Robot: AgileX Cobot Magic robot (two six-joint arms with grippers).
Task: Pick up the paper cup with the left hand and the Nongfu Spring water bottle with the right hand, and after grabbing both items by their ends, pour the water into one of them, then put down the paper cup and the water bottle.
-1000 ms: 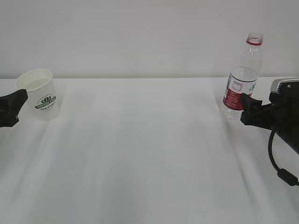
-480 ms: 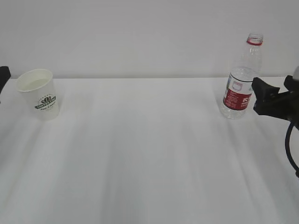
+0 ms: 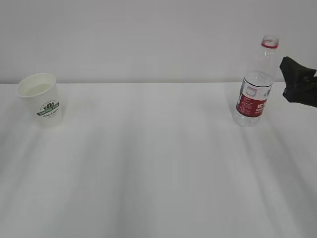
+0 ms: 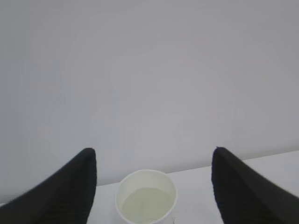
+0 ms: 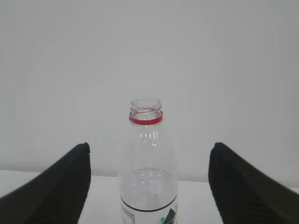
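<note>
Exterior view. The paper cup point(image 3: 41, 99) is standing upright at the far left of the white table point(image 3: 158, 168), its green logo facing the camera. The Nongfu Spring water bottle point(image 3: 256, 84) is standing upright at the far right, uncapped, red label turned partly toward the viewer. The right hand point(image 3: 299, 83) is showing only as a black fingertip poking in from the right edge, raised off the table at the height of the bottle's shoulder, just beside the bottle but apart from it; the rest of that arm is cut off by the frame. The left hand is lying outside this view altogether.

Left wrist view. The left hand point(image 4: 154, 186) is hanging short of the cup with both black fingers point(image 4: 60, 191) spread wide and released, grasping nothing. The cup point(image 4: 145, 198) is sitting between them and farther off, touched by neither; only its rim and pale inside are showing, the lower wall being cut off. Whether liquid is lying inside is hard to make out.

Right wrist view. The right hand point(image 5: 148, 186) is facing the bottle point(image 5: 147, 163) level with its neck, fingers point(image 5: 243, 186) parted wide and released, clear of the plastic on both sides. The bottle's base is cropped by the lower edge, and its fill level is not showing.
</note>
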